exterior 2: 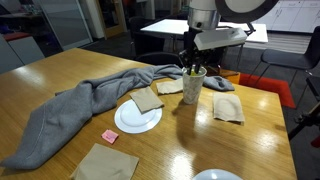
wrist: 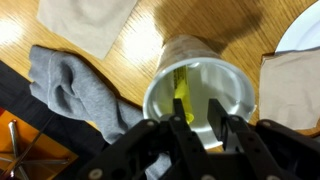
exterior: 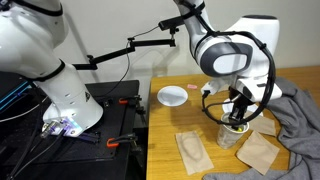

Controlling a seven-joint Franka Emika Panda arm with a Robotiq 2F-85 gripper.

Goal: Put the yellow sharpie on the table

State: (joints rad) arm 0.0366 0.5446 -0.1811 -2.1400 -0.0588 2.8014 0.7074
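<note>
Black claw (wrist: pixel 208 126) hangs over a round paper cup (wrist: pixel 226 88) mid-frame; whether it pinches anything I cannot tell. Slim yellow sharpie (wrist: pixel 181 92) stands inside the cup. Soft grey cloth (wrist: pixel 72 82) crumples at left on smooth wooden tabletop (wrist: pixel 145 42).

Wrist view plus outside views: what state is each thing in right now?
marker: standing inside the cup
cup: upright on the table
hand: over the cup's mouth, fingers slightly apart, grip unclear
cloth: crumpled on the table
plate: napkin lying on it
</note>
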